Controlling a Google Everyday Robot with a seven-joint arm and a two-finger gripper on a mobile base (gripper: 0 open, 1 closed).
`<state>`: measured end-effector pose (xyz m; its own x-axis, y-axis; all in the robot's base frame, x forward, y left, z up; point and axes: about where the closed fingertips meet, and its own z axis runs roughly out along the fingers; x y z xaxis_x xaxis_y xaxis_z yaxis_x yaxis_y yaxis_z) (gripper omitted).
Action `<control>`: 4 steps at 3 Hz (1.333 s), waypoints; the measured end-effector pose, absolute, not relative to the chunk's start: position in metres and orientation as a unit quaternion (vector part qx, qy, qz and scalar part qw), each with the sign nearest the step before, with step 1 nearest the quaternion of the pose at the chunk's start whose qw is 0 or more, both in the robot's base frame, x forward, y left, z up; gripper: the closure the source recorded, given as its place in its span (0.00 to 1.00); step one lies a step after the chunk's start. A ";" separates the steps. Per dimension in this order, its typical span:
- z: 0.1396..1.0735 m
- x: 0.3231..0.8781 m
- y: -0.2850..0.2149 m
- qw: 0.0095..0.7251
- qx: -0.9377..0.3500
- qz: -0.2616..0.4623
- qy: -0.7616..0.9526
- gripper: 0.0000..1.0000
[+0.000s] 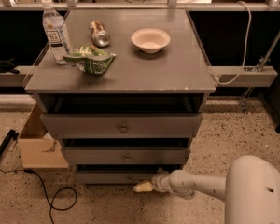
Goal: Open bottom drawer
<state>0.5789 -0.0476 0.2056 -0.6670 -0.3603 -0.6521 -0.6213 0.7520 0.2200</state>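
A grey cabinet (121,76) has three drawer fronts stacked below its top. The bottom drawer (109,177) is the narrowest and lowest, near the floor, with a small round knob (129,178) at its centre. My gripper (143,186) reaches in from the lower right on a white arm (196,185). Its pale tip sits just right of and slightly below the knob, against the drawer's lower front edge.
On the cabinet top stand a water bottle (55,30), a can (99,33) lying on its side, a green chip bag (89,59) and a white bowl (150,39). A cardboard box (37,143) and a black cable (51,195) lie on the speckled floor at left.
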 end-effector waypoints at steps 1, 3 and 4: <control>0.218 0.584 -0.042 0.316 -0.280 0.217 0.880 0.00; 0.235 0.590 -0.033 0.341 -0.302 0.202 0.867 0.00; 0.234 0.590 -0.033 0.340 -0.302 0.203 0.867 0.00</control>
